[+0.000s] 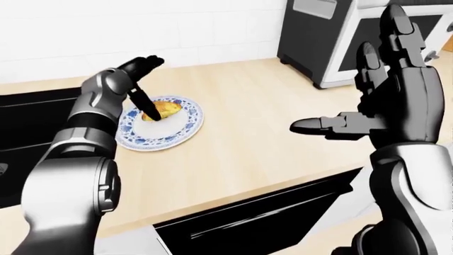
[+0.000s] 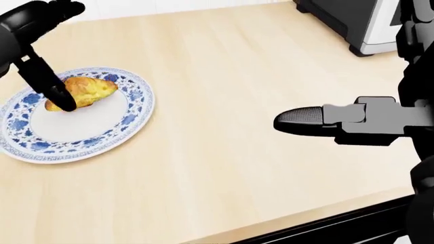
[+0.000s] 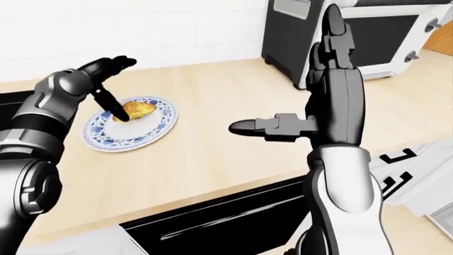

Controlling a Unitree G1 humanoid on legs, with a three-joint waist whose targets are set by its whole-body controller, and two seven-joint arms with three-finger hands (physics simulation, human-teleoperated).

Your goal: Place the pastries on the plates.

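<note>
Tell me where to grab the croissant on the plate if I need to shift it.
Probably pinch the croissant across its thick middle, from above. It lies flat on the blue-patterned plate, tapered ends pointing the head view's left and right, so the ends give little to hold. One of the left hand's fingers already touches its left end; the hand is open.

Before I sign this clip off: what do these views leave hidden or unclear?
- Croissant: its left end is covered by a left hand finger in the head view; contact there cannot be judged.
- Plate: cut off by the head view's left edge.
- Right hand: empty, open; its fingertips leave the head view's top edge.
- Other pastries or plates: none in view.
</note>
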